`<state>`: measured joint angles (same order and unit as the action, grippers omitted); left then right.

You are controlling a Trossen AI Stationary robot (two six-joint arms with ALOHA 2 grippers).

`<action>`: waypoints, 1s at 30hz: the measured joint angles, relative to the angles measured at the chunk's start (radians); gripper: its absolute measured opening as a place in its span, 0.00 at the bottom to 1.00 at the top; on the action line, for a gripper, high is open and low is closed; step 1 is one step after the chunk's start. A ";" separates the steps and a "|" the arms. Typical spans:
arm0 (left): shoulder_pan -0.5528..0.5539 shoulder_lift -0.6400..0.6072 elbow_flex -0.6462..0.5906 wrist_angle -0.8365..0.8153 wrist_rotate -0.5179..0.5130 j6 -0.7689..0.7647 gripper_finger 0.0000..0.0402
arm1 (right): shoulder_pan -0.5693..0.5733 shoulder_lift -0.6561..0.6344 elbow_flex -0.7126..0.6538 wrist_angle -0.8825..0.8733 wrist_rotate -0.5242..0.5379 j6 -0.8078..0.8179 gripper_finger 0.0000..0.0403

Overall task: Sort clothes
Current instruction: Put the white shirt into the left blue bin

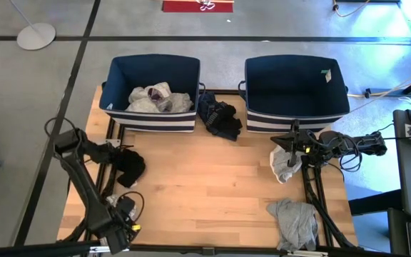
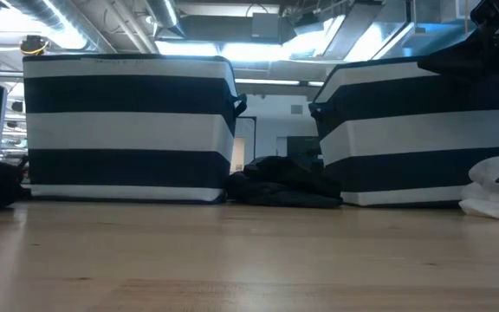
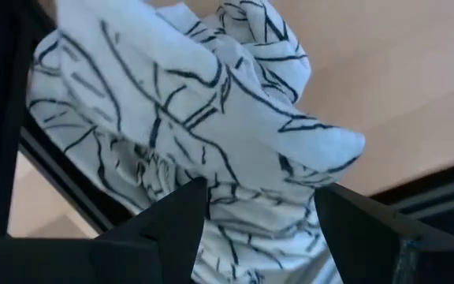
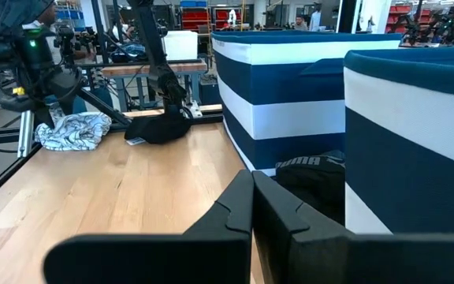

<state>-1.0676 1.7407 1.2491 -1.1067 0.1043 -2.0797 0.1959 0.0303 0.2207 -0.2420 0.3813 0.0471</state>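
My left gripper [image 3: 258, 197] is open at the table's left [image 1: 123, 158]. A white garment with black line pattern [image 3: 195, 118] lies just ahead of its fingertips and also shows in the right wrist view [image 4: 73, 130]. A black garment [image 1: 132, 169] lies beside that gripper. My right gripper [image 4: 252, 177] is shut and empty, held level above the table at the right [image 1: 277, 141], pointing left. A white-grey garment [image 1: 284, 165] lies on the table below it. A grey garment [image 1: 295, 221] lies at the near right. Light garments [image 1: 159, 98] lie in the left bin. My left gripper's open fingers [image 3: 181, 213] stand on either side of a fold of the patterned garment [image 3: 251, 213]. I cannot tell whether they touch it.
Two navy bins with striped bases stand at the far edge, the left bin [image 1: 152, 123] and the right bin [image 1: 295, 123]. A black garment [image 1: 218, 118] lies between them. Black frame rails [image 1: 312, 185] run along the table's sides. Bare wood [image 1: 205, 185] fills the middle.
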 joint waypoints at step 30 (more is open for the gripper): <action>-0.020 0.136 -0.162 0.226 0.066 0.028 0.37 | 0.000 0.000 0.000 -0.003 -0.025 0.000 0.02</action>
<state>-1.0878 1.8763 1.0870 -0.8810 0.1702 -2.0515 0.1960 0.0299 0.2211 -0.2447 0.3568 0.0475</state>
